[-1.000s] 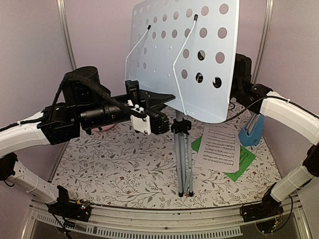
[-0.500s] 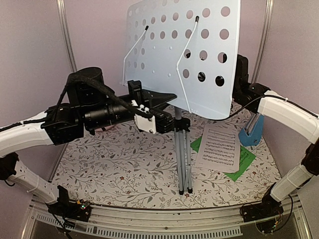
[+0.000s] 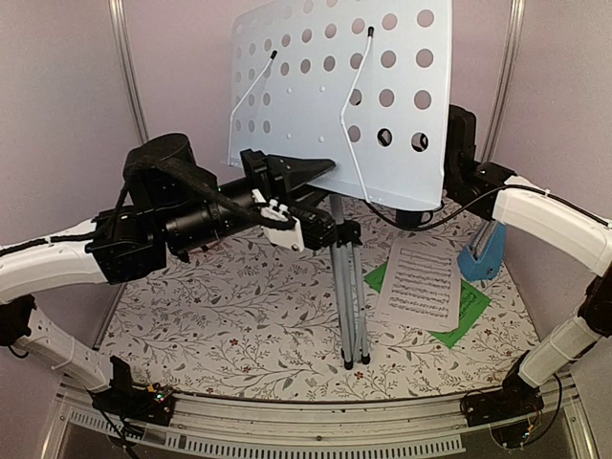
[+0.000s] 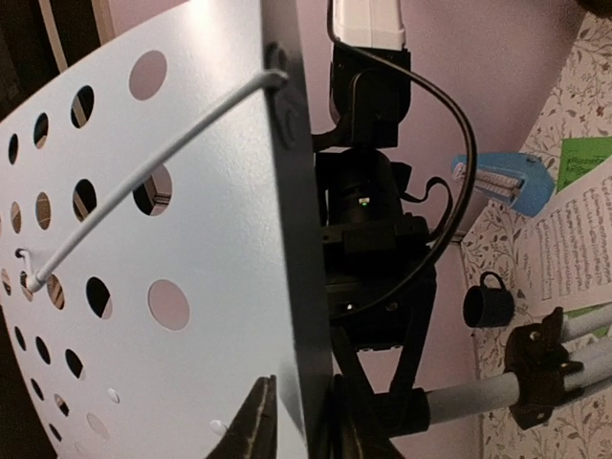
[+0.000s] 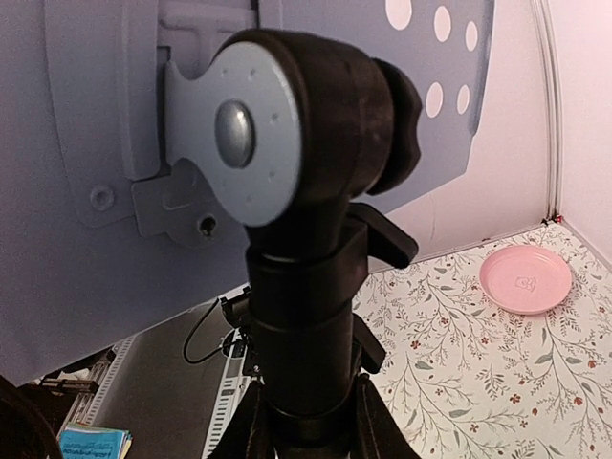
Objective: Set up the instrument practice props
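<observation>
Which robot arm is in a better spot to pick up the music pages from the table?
Right, probably. The sheet-music pages lie on the right arm's side of the music stand; the left gripper is across the tripod from them.

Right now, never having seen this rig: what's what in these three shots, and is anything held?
Two robot arms are bolted at the near edge of a table covered with a floral cloth. The wide picture comes from a fixed camera above and behind the arms. The other two pictures come from a camera on each wrist.

Between the arms is a pale perforated music stand on a silver tripod, its legs close together. The left gripper straddles the edge of the stand's tray. The right gripper straddles the black post below the tilt knob. The right one is most likely clamped; I cannot tell whether the left one is.

On the cloth, a white sheet-music page lies over a green page, with a blue metronome beside them. A dark mug and a pink plate also sit on the cloth.
</observation>
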Robot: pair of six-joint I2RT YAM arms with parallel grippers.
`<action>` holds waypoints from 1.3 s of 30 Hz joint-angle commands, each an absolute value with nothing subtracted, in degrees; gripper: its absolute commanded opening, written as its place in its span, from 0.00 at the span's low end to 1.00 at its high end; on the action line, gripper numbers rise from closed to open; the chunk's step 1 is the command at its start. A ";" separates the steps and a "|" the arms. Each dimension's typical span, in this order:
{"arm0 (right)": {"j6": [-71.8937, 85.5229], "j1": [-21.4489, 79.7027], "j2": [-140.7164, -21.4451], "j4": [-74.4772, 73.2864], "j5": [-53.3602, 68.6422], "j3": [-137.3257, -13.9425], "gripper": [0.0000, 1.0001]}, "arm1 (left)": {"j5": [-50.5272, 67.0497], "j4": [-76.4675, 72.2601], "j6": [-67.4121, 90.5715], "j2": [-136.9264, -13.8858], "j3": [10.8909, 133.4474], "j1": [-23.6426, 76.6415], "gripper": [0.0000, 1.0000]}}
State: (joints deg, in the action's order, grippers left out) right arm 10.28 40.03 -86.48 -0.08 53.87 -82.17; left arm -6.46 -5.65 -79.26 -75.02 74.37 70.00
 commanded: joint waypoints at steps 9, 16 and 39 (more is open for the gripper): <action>17.77 37.21 -82.14 23.10 46.45 -77.46 0.00 | -9.71 -22.81 -77.30 -66.77 70.47 69.87 0.62; 17.65 36.61 -81.68 33.25 42.56 -76.56 0.00 | -14.32 -28.38 -66.22 -60.78 61.61 69.25 0.72; 26.64 36.04 -86.97 54.90 35.69 -74.26 0.00 | -7.52 -23.64 -9.63 -59.72 45.73 52.50 0.56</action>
State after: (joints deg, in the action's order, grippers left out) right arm 23.22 36.32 -87.79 39.03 41.06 -72.10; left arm -14.09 -25.28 -27.83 -56.47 48.42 57.17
